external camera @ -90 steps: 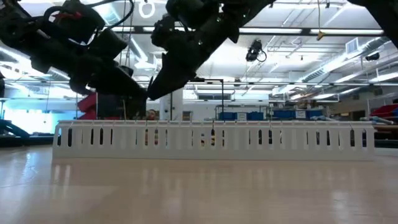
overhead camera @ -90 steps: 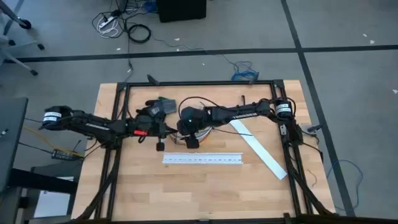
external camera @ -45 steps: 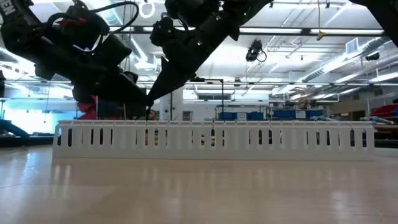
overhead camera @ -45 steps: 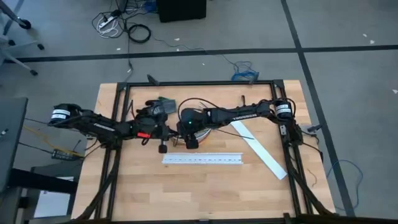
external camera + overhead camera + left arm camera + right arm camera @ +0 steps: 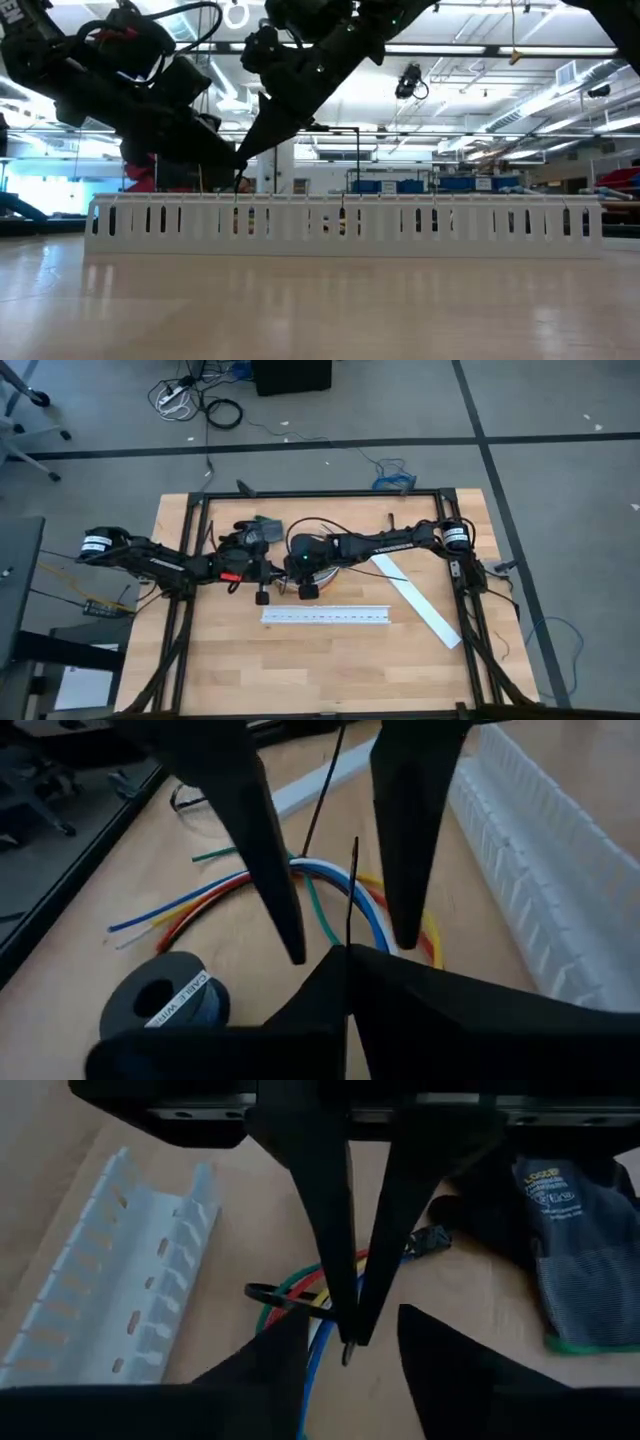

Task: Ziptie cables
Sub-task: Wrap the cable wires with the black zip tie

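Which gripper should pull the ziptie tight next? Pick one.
Probably the left gripper: its fingers pinch the ziptie directly above the cables. The right gripper is open, hovering beside them.

Printed on the white label of the dark tape roll [image 5: 160,1005], lying at seven o'clock from the coloured cables [image 5: 300,895]: "CABLE WIR", cut off after that. Printed in yellow on the cuff of the dark glove [image 5: 575,1245]: a word beginning "LOC", with smaller lines beneath too small to read.
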Available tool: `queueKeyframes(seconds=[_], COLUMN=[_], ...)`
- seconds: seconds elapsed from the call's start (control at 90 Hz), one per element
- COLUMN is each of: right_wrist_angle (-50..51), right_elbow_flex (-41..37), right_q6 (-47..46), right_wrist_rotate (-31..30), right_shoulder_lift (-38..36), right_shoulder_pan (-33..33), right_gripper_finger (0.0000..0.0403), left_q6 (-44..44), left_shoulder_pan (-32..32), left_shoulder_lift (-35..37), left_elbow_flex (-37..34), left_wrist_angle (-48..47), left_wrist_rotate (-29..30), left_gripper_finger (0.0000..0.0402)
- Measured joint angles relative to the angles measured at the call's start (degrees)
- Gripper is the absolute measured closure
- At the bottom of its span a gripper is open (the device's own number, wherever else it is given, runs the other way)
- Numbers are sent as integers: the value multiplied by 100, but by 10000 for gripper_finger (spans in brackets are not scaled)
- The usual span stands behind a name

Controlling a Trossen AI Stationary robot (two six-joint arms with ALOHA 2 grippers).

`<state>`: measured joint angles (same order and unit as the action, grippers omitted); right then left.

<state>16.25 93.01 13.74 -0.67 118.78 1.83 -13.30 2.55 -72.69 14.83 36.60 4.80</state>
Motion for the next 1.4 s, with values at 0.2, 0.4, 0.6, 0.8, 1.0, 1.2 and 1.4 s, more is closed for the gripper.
queueKeyframes(seconds=[0.2, 0.4, 0.6, 0.8, 1.0, 1.2, 1.4], right_wrist_angle=[39, 176, 290, 296, 299, 295, 323], right_elbow_flex=[0, 11, 11, 11, 7, 4, -6], right_q6=[61, 153, 153, 167, 186, 177, 177], right_wrist_rotate=[10, -91, -252, -268, -301, -306, -315], right_shoulder_lift=[0, 0, 0, 0, 0, 0, -81], right_shoulder_pan=[2, 2, 2, 4, 11, 11, 17], right_gripper_finger=[376, 401, 402, 402, 402, 403, 403], left_q6=[2, 4, 25, 197, 203, 217, 348], left_shoulder_pan=[2, 0, 2, 2, 2, 2, -2], left_shoulder_lift=[0, 0, 0, 0, 0, 0, 1], left_elbow_flex=[0, 0, 0, 0, 0, 0, 0], left_wrist_angle=[-15, -20, -22, -12, 4, 13, -66], left_wrist_rotate=[-2, -13, -37, -13, -13, 1, 620], left_gripper_finger=[401, 401, 401, 397, 375, 367, 363])
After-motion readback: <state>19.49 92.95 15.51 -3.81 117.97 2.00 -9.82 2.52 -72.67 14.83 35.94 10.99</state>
